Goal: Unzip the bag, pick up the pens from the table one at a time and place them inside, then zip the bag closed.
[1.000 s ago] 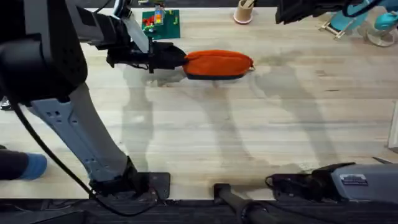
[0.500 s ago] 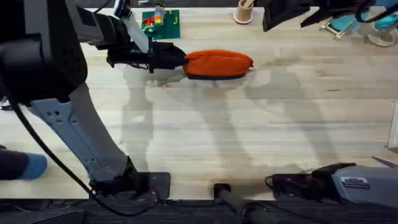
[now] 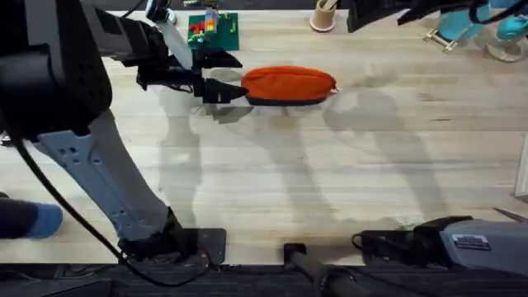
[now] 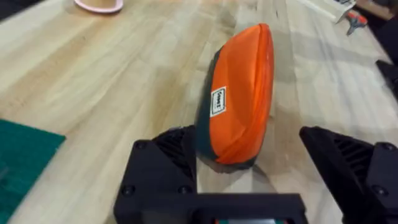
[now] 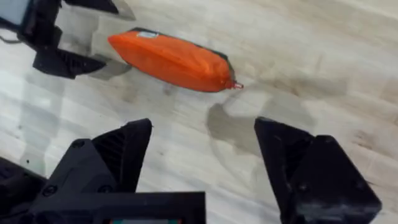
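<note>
The orange bag lies lengthwise at the far middle of the table. My left gripper is open at the bag's left end, one finger on each side of it. In the left wrist view the bag runs away from the open gripper, its near end between the fingers. My right arm hangs high near the far edge. Its gripper is open well above the bag, whose red zipper pull sticks out at the right end. The pens are in the pale cup at the far edge.
A green mat with small colourful items lies behind the left gripper. A pale cup stands at the far edge, and teal objects are at the far right. Bare wood stretches in front of the bag.
My left gripper has opened and let go of the bag's left end. The right arm has opened its gripper overhead. The bag has not moved.
</note>
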Controlling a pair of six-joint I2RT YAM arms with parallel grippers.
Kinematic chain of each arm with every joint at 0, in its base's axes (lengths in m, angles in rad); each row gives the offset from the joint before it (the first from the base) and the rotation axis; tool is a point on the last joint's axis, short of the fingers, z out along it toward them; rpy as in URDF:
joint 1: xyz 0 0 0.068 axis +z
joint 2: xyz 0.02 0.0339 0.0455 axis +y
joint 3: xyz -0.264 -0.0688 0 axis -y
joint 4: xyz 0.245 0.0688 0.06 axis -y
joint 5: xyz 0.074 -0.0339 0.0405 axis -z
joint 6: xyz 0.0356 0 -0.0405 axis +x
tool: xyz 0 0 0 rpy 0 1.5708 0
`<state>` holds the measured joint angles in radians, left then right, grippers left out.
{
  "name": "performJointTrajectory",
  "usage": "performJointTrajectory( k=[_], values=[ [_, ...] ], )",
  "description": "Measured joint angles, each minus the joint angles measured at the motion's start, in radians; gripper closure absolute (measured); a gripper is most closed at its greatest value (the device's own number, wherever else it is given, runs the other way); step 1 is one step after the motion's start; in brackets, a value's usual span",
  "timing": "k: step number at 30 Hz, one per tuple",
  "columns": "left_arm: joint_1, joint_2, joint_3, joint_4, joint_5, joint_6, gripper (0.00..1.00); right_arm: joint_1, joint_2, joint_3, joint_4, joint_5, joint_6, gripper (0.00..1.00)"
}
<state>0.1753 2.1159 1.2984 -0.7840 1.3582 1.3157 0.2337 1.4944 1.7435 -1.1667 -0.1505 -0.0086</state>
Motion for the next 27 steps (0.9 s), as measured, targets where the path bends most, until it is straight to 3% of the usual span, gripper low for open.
performJointTrajectory(
  k=[3, 7, 15, 27],
  values=[
    [0.0, -0.001, 0.029, -0.031, -0.048, -0.064, 0.004, 0.0, 0.0, 0.0, 0.013, 0.0, 0.0, 0.005],
    [0.0, -0.04, 0.079, -0.032, -0.193, -0.214, 0.003, 0.0, 0.0, 0.0, 0.014, -0.011, 0.0, 0.005],
    [-0.001, -0.322, 0.116, -0.043, -0.41, -0.44, 0.003, 0.0, 0.0, 0.0, 0.005, -0.045, 0.0, 0.005],
    [-0.068, -0.731, 0.123, -0.335, -0.751, -0.771, 0.003, 0.0, 0.0, 0.0, -0.143, -0.053, 0.0, 0.005]
  ],
)
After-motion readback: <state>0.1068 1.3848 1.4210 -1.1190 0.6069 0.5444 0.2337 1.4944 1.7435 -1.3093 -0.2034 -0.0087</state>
